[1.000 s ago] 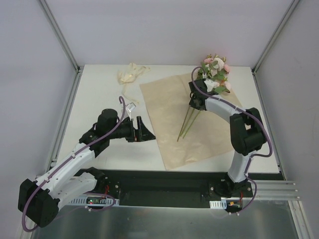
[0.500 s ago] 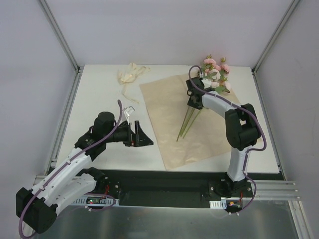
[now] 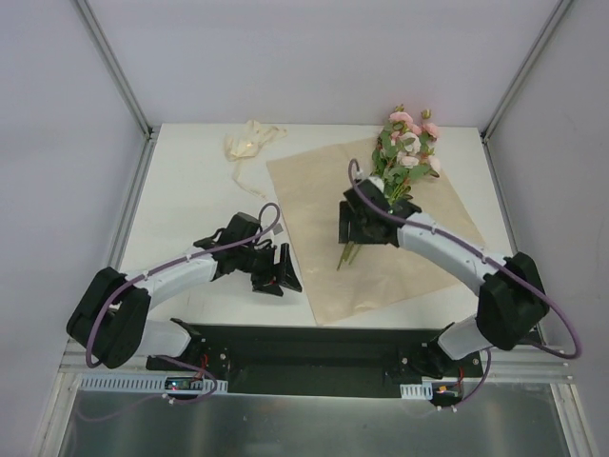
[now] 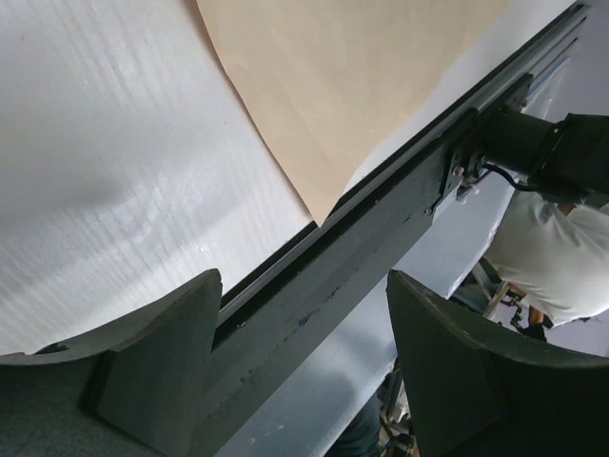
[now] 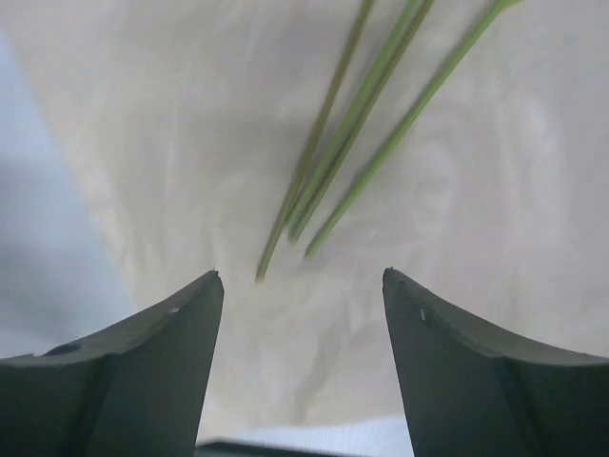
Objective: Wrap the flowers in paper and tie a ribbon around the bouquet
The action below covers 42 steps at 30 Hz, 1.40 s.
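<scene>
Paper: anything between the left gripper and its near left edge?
Nothing visible. The left gripper, jaws open, sits just left of the paper; only bare table lies between in the top and left wrist views. The flowers lie farther right on the sheet, clear of that edge.

The paper (image 3: 319, 205) lies on the table (image 3: 190, 205) right of frame centre, the flowers (image 3: 407, 150) at its upper right edge with stems (image 3: 344, 257) running down-left across it. The ribbon (image 3: 249, 143) lies on the table, upper left of the paper and apart from it.
</scene>
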Available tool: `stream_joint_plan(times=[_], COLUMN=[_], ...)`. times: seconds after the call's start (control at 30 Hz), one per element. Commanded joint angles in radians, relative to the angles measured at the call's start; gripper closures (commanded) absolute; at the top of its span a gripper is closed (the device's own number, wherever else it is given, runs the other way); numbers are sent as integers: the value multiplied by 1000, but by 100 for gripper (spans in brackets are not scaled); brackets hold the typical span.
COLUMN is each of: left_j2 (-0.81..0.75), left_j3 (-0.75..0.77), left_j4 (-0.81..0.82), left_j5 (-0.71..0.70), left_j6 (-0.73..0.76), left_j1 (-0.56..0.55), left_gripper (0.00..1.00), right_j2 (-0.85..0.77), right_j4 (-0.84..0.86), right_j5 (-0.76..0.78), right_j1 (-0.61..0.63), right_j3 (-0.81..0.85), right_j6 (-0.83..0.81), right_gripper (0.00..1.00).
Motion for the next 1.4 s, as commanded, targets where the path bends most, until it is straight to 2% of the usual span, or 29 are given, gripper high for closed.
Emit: stream_joint_plan(times=[0.0, 0.07, 0.17, 0.2, 0.23, 0.33, 0.47, 0.73, 0.87, 0.97, 1.0, 1.2, 1.23, 1.37], left_j2=[-5, 5, 68, 93, 102, 127, 166, 393, 487, 474, 464, 421, 424, 432], left_j3=[-61, -80, -74, -92, -112, -207, -256, -273, -284, -283, -281, -212, -201, -132], left_j4=[153, 191, 230, 251, 344, 487, 590, 863, 1001, 1015, 1012, 935, 935, 932], left_j5=[6, 6, 20, 16, 13, -32, -119, -168, -167, -175, -181, -161, -143, -95], left_j6=[-35, -69, -115, -131, -185, -306, -375, -595, -674, -685, -676, -651, -658, -675], left_j1=[-27, -52, -104, -115, -127, -167, -194, -312, -346, -356, -356, -356, -353, -352], left_gripper=[31, 30, 34, 43, 46, 53, 53, 55, 65, 73, 80, 89, 100, 100], right_j2=[-100, -124, -189, -207, -242, -317, -474, -633, -669, -672, -670, -647, -646, -631], right_j4=[-22, 35, 116, 120, 117, 130, 132, 90, 97, 124, 138, 274, 278, 288], right_j5=[-97, -112, -153, -144, -137, -110, -80, -61, -69, -89, -90, -172, -160, 50], right_j1=[181, 230, 238, 237, 240, 238, 237, 237, 238, 238, 238, 284, 333, 520], right_j3=[-183, -242, -349, -366, -371, -404, -452, -530, -570, -602, -612, -673, -672, -641], right_j6=[-29, 2, 40, 43, 45, 40, 36, 17, 42, 55, 59, -36, -59, -165], right_gripper=[29, 29, 29, 29, 30, 30, 29, 28, 28, 28, 28, 28, 28, 27])
